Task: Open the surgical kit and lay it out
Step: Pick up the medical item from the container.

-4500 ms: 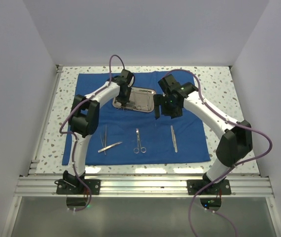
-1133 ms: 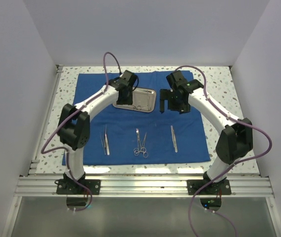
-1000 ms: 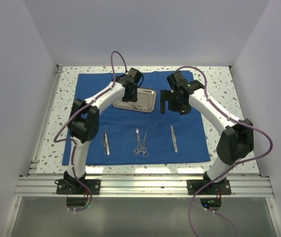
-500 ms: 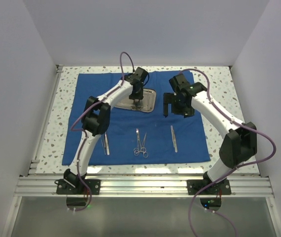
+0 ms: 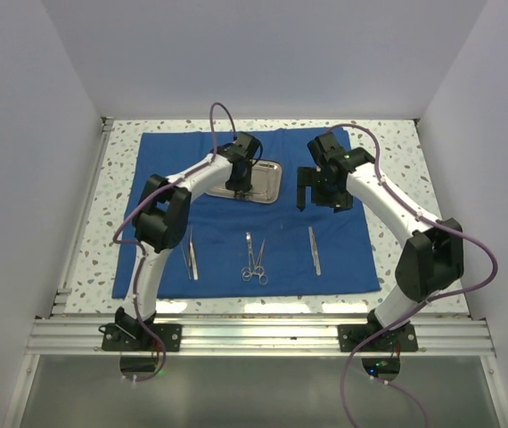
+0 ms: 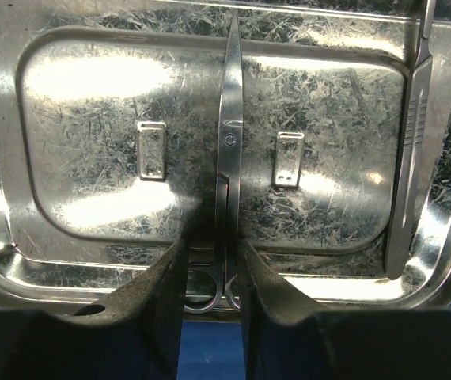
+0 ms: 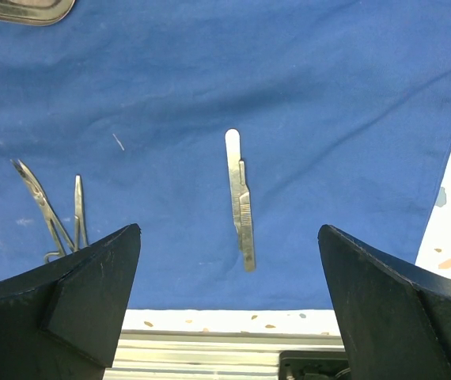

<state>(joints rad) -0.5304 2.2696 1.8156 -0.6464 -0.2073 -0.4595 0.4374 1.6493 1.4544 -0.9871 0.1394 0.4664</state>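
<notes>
The royal-blue cloth wrap [image 5: 343, 245] is already opened and lies flat on the speckled white table [image 5: 118, 160]. The small shiny rectangular steel tray [image 5: 268, 185] sits on the cloth's far half, near the middle. Three close pairs of pieces are laid out in a row along the near half of the cloth, well apart from one another, with thin silver tweezers [image 5: 189, 255] on the left, silver ring-handled forceps [image 5: 254, 260] in the middle, and a flat silver scalpel handle [image 5: 315, 250] on the right. By my reckoning the job is well past half done, since two pieces remain in the tray. Long silver ring-handled scissors [image 6: 229, 134] lie along its centre, and a second ribbed silver handle [image 6: 412, 150] rests against the wall that is on the right in the left wrist view. The left arm reaches forward, bent at the elbow, with the left gripper [image 6: 211, 257] pointing down over the tray's near rim. Its black fingers [image 6: 158, 297] stand narrowly apart astride the scissors' shanks just above the rings, and I cannot tell whether they pinch the steel yet. The right arm arches up just to the right of the tray. The right gripper [image 5: 317, 198] hangs over bare cloth with its jaws wide apart, holding nothing.
</notes>
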